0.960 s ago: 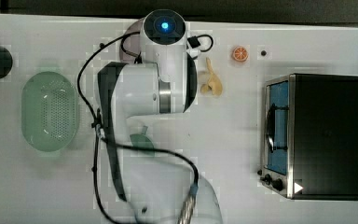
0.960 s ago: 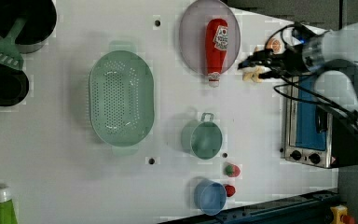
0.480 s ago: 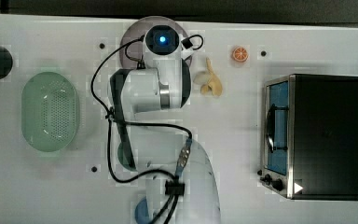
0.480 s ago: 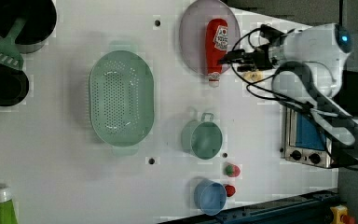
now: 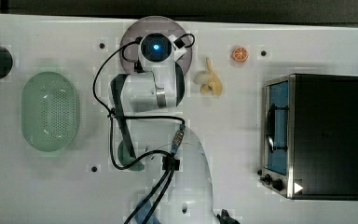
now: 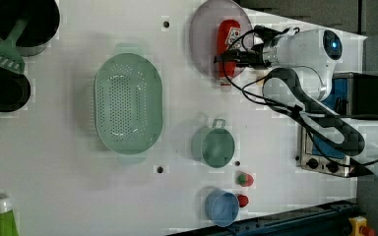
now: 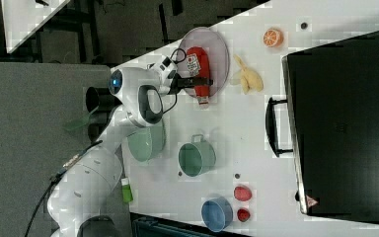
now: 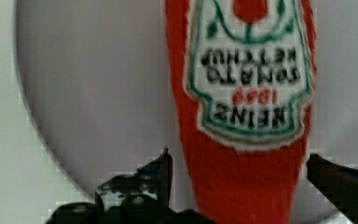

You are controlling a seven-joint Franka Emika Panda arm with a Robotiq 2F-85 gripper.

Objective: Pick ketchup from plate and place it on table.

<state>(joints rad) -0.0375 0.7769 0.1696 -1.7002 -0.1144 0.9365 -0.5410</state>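
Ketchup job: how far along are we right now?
Done: the end effector has reached the slim red ketchup bottle with the white label and straddles its narrower part, fingers open on either side. In hand: the grasp itself; nothing is closed yet, and the bottle lies on the round pale lilac-grey plate. Left: close, lift, set it on the white tabletop.

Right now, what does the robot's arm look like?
The arm is chunky and white, made of rounded segments with dark grey joint parts. One round end has a glowing blue light. Black cables loop along it. The gripper has black fingers.
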